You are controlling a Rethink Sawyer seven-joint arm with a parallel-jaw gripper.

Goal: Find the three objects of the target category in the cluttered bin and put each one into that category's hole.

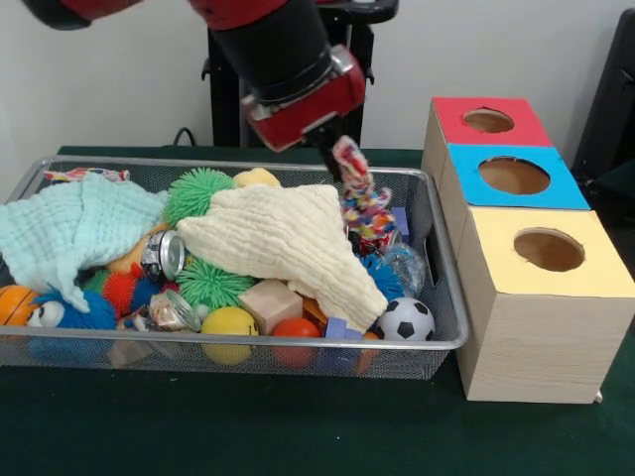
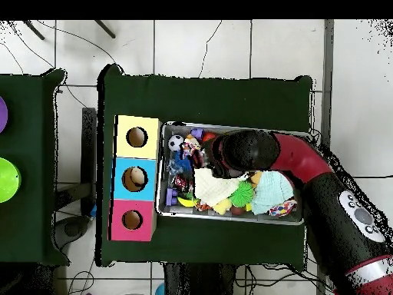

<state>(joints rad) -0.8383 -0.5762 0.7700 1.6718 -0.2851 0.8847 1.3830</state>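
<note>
Front view: my red and black arm comes down from the top centre of the frame. My gripper (image 1: 335,149) sits above the front half of the silver wire mesh bin (image 1: 446,297), clenched on the top end of a multicoloured thing, which hangs over the right front part of the bin. A pale yellow cloth (image 1: 288,243) is draped over the middle of the clutter, and a mint green cloth (image 1: 74,228) covers the left side. Around them lie green spiky rubber balls (image 1: 198,193), a small black and white football (image 1: 407,320) at the front right corner, a yellow ball (image 1: 229,325) and a wooden cube (image 1: 269,302). At the right of the frame, touching the bin, stands a wooden box with three round holes (image 1: 541,288): red top at the rear, blue in the middle, yellow in front.

Overhead view: my arm (image 2: 307,165) enters from the lower right and bends over the bin (image 2: 230,217) in the centre. The wrist hides my gripper here. The three-hole box (image 2: 136,178) lies at the bin's left, yellow uppermost, pink lowest.
</note>
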